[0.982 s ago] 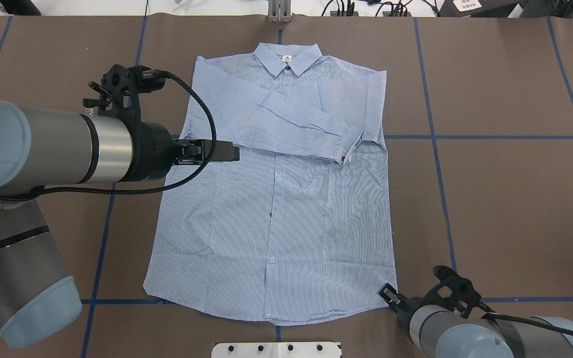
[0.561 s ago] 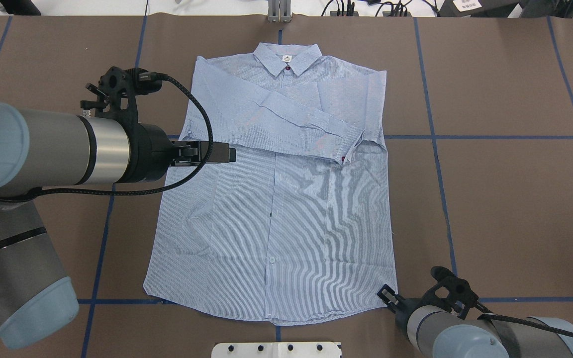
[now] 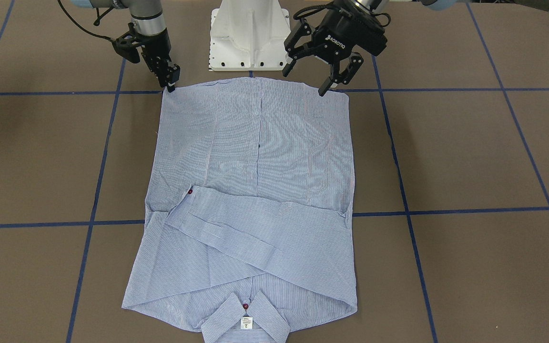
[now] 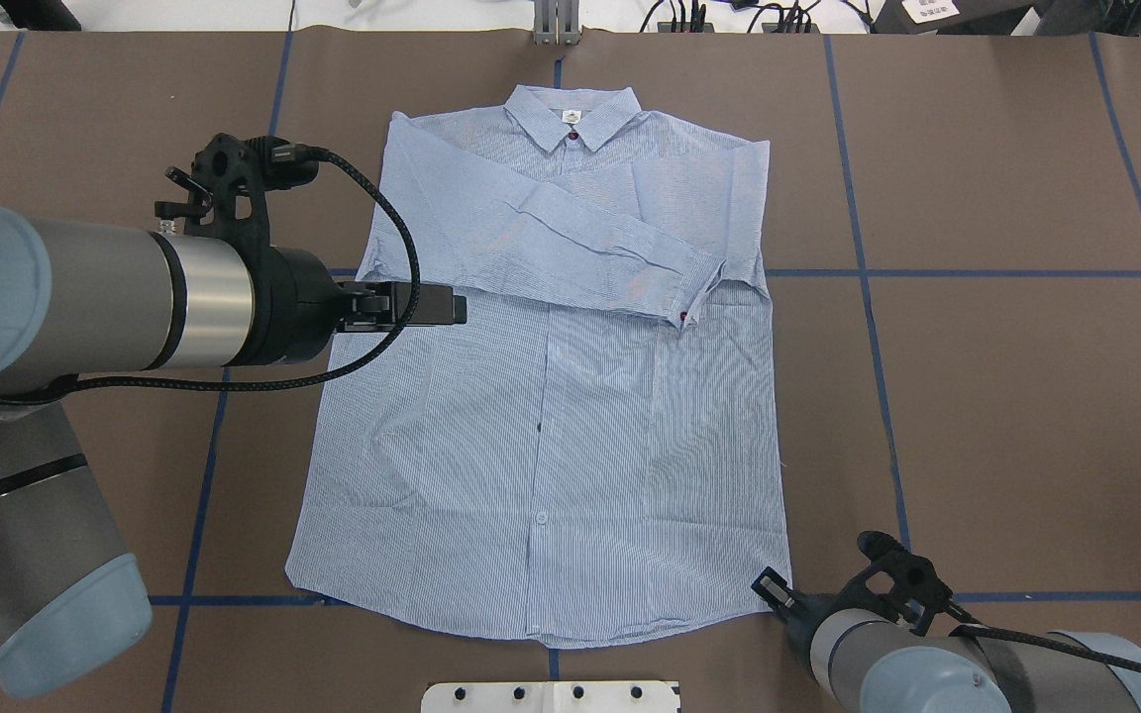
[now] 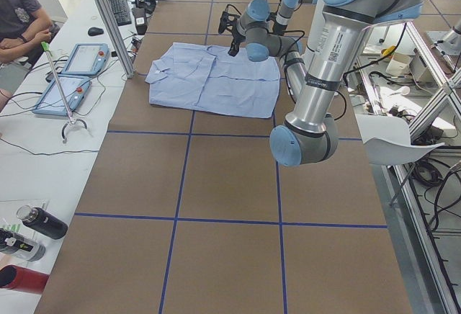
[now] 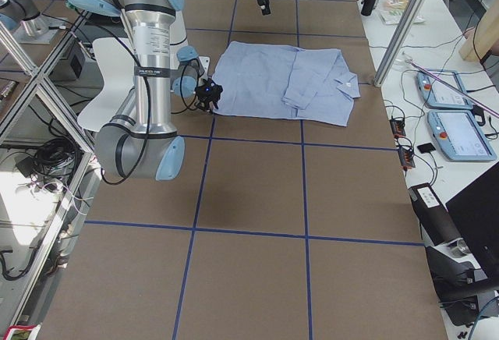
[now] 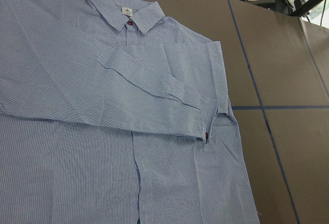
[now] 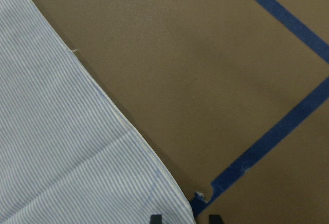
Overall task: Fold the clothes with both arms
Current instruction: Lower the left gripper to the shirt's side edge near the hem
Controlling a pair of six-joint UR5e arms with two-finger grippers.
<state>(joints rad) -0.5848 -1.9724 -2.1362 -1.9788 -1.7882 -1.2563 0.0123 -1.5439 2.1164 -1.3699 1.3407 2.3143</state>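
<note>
The light blue-and-white striped button-up shirt lies flat in the middle of the brown tabletop. Its collar points to the far edge, and its bottom hem is near the robot's edge. Both sleeves are folded over the chest. The black left end effector hangs above the shirt's left side, wide open and holding nothing. The black right end effector sits low at the hem's right corner. Its tips are a little apart, with the corner between them.
</note>
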